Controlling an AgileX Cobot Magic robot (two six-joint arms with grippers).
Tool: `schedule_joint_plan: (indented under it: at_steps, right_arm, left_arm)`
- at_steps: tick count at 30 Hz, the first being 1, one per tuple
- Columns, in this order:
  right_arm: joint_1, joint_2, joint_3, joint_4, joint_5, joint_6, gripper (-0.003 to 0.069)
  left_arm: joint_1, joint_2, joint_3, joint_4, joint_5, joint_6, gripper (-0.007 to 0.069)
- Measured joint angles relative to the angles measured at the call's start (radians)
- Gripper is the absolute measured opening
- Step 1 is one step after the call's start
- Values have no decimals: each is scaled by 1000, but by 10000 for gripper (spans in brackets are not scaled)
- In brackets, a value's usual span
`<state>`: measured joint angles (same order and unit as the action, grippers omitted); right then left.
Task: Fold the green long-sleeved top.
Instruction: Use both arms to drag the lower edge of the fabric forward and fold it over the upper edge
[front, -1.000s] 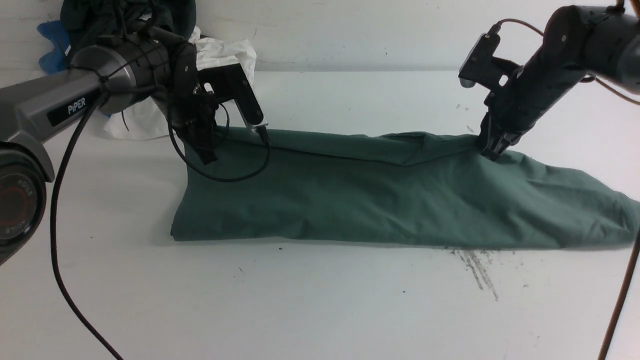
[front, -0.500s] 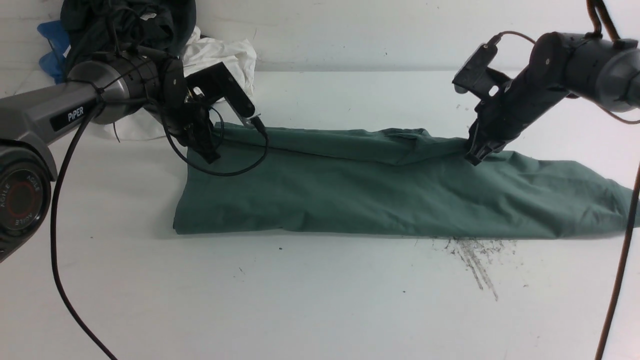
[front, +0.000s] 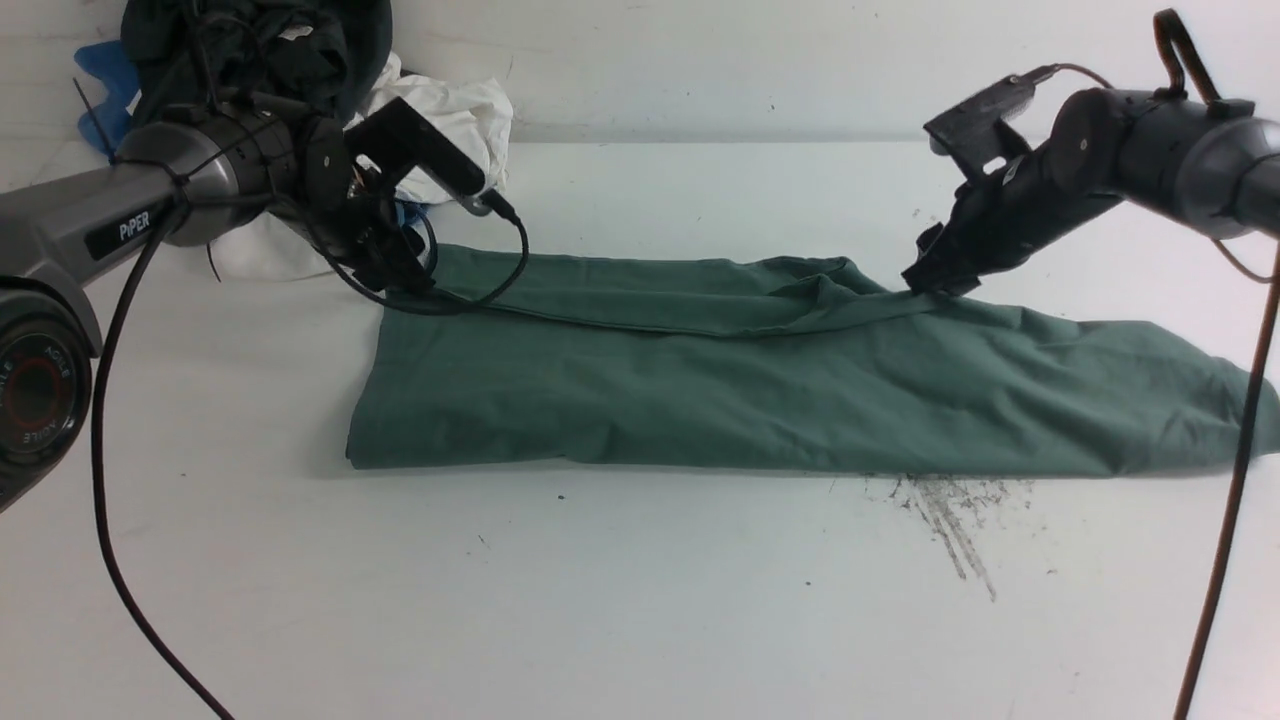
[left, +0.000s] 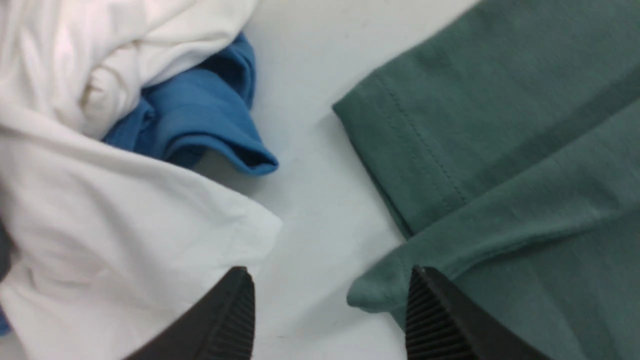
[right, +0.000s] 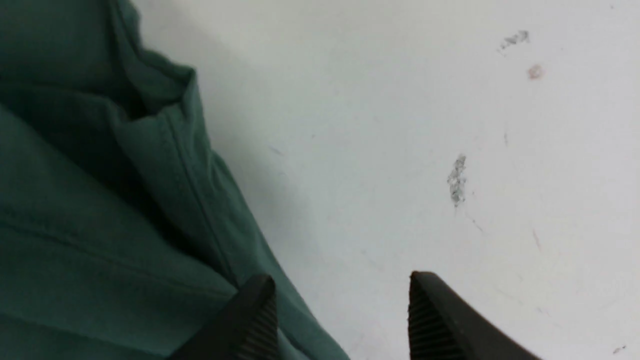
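The green long-sleeved top (front: 760, 390) lies on the white table (front: 640, 600), folded lengthwise into a long band from left to right. My left gripper (front: 405, 275) hovers at its far left corner. In the left wrist view that gripper (left: 330, 272) is open, with bare table and a loose corner of the top (left: 500, 125) between its jaws, and nothing is gripped. My right gripper (front: 925, 280) sits at the far edge, right of the middle. It is open (right: 341, 279) over bare table, one finger (right: 250, 320) standing over the hem of the top (right: 75, 225).
A heap of clothes sits at the back left: a white garment (front: 450, 110), a blue one (left: 200, 115) and a dark one (front: 250, 40), close to my left gripper. Dark scuff marks (front: 950, 520) lie in front of the top. Black cables hang from both arms.
Both grippers have opened and let go of the top's far edge, which has dropped flat onto the table. Both arms have drawn back slightly toward the far side.
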<state>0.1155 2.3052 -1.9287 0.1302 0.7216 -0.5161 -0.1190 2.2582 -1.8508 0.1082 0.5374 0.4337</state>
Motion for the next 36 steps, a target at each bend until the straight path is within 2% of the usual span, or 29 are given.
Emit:
schedule_joint_plan:
  at_steps: [3, 6, 10, 12, 15, 19, 25, 30, 36]
  right_arm:
    - [0, -9, -37, 1, 55, 68, 370]
    - [12, -35, -84, 21, 220, 79, 356]
    - [64, -37, -96, 98, 381, -19, 260]
    - [93, -19, -97, 123, 389, -51, 199]
    - [140, 19, -97, 144, 350, -72, 100]
    - [169, 64, -97, 145, 288, -81, 8]
    - [175, 92, -97, 150, 182, -50, -13]
    - [175, 106, -97, 145, 6, 69, -15]
    - [174, 124, -97, 139, -184, 212, -15]
  left_arm:
    - [0, 0, -34, 0, 62, -70, 375]
    - [-5, 0, -70, -1, 181, -115, 314]
    - [-13, 0, -79, -11, 257, -115, 174]
    - [-16, 0, -79, -27, 269, -109, 119]
    - [-16, 0, -79, -66, 294, -69, 31]
    - [-16, 0, -79, -108, 392, 12, -7]
    - [-16, 3, -79, -190, 479, 120, -8]
    - [-17, 46, -82, -241, 522, 180, -8]
    - [-17, 70, -95, -246, 548, 187, -8]
